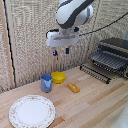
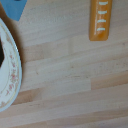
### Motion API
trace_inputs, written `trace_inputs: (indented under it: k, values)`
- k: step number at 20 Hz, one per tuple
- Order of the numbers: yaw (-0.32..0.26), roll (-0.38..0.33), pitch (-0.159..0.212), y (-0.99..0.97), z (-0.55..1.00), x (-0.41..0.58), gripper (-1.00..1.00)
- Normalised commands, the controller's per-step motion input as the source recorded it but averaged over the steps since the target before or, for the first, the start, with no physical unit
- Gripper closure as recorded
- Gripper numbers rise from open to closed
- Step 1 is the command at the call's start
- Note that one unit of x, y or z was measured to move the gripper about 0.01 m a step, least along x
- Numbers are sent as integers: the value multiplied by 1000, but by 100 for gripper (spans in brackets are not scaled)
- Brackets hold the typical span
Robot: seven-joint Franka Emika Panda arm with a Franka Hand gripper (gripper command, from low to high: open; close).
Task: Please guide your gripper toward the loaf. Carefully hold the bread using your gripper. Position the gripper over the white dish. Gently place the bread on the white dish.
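Worktop [image 1: 95, 102]: pale wood planks; its near edge runs out of the exterior view, and a woven screen closes the far side.
Open room: bare wood lies all around the loaf, widest toward the exterior view's right and near side; a strip of bare plank separates it from the white dish.
Loaf [image 1: 73, 88]: a small orange-tan block lying flat on the worktop near the middle, just right of the blue cup and yellow bowl in the exterior view, touching neither.
Long axis: in the exterior view it runs diagonally, from far-left to near-right; the wrist view [image 2: 100, 19] shows pale slash marks along its top.
White dish [image 1: 32, 111]: flat on the worktop at the near left, apart from the loaf; its speckled rim shows in the wrist view [image 2: 11, 75].
Blue cup [image 1: 46, 82]: upright, just left of the yellow bowl [image 1: 59, 77].
Toaster oven [image 1: 112, 58]: far right, door dropped open.
Hand [image 1: 61, 51]: high above the bare wood between the white dish and the loaf, 2 fingers pointing down with a wide gap between them, holding nothing.
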Motion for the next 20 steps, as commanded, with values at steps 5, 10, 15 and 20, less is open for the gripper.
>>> trace_inputs:
  k: [5, 10, 15, 20]
  values:
    - [-37, 0, 58, -629, -285, -87, -100]
    - [-60, 0, 69, -549, -253, -118, -100]
    - [-33, -21, 47, -379, -387, -153, -100]
    - [4, -51, 33, -294, -485, -176, -100]
